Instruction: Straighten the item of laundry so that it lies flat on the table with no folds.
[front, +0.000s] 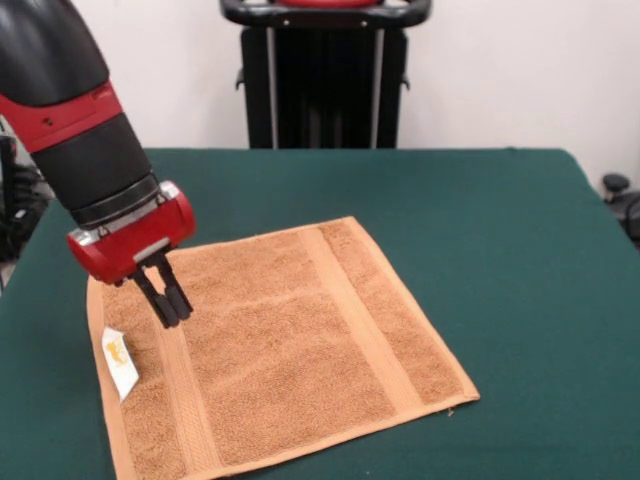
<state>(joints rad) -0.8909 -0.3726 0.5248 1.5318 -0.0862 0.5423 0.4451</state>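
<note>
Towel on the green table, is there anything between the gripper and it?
Nothing visible. The gripper hangs directly over the towel near its left border band, beside the white tag, with only bare terry beneath its tips. The table around the towel holds nothing else.

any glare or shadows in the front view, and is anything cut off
Front view: even, soft light, no glare on the table; only a faint shadow on the towel under the gripper. The towel's near left corner runs off the bottom edge, and the arm leaves at the top left. The tag shows, but its print is too small to read.
</note>
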